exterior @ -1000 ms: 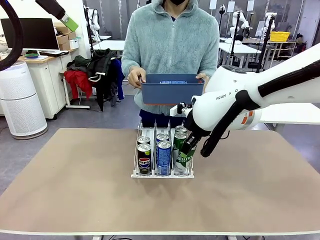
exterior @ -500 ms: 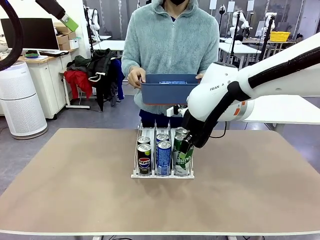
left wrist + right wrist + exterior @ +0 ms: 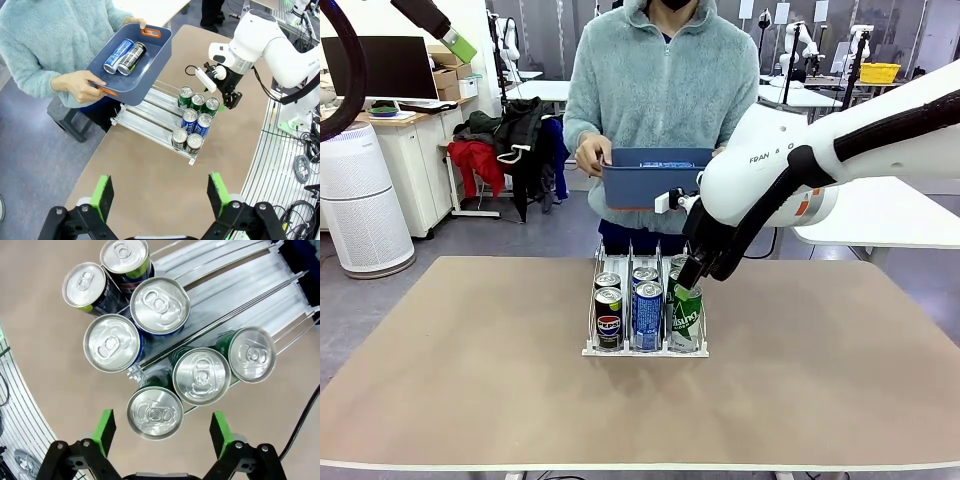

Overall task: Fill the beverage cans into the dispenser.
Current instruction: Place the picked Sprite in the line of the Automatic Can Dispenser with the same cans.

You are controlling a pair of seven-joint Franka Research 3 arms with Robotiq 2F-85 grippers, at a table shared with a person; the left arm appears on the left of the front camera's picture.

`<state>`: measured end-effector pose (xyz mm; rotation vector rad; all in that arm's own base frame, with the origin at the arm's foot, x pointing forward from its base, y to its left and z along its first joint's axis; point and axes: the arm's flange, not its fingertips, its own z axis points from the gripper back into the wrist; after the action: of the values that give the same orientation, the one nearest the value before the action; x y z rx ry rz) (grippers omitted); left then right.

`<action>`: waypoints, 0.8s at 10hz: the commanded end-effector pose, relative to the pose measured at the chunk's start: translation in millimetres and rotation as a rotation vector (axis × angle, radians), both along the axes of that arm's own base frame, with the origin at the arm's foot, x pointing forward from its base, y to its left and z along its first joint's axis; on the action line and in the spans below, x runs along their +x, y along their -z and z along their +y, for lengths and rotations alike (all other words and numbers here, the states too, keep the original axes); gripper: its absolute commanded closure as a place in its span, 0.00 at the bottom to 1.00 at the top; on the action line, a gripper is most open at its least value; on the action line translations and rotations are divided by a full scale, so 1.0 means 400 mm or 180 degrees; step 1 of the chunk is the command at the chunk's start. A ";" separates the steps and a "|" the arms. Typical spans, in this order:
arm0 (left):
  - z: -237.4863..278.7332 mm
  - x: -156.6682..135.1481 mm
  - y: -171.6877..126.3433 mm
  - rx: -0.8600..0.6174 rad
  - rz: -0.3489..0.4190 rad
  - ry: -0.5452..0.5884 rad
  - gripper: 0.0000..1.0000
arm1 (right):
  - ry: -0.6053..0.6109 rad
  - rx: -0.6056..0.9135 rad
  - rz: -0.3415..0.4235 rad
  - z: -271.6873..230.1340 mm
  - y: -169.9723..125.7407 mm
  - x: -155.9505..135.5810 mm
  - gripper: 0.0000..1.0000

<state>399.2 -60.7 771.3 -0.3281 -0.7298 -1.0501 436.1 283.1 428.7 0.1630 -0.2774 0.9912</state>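
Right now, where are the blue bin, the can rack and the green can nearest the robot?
blue bin [image 3: 655,188]: front view, on its front wall.
dispenser [image 3: 144,116]: left wrist view, on a bare lane.
front green can [image 3: 686,320]: front view, on its printed side.

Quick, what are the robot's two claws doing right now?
Left gripper: open, holding nothing.
Right gripper: open, holding nothing, above the front green can in the dispenser.
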 end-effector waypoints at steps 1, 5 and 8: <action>0.002 -0.002 0.000 -0.0005 0.0005 -0.0006 0.00 | 0.0065 0.0056 -0.0027 -0.012 -0.009 -0.027 0.00; 0.002 -0.002 0.000 -0.0005 0.0005 -0.0006 0.00 | 0.0038 0.0024 -0.0044 -0.006 -0.022 -0.013 0.00; 0.002 -0.002 0.000 -0.0005 0.0005 -0.0006 0.00 | 0.0038 0.0024 -0.0044 -0.006 -0.022 -0.013 0.00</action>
<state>399.2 -60.7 771.3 -0.3281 -0.7298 -1.0501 429.4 279.6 438.0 0.1652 -0.2944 0.9737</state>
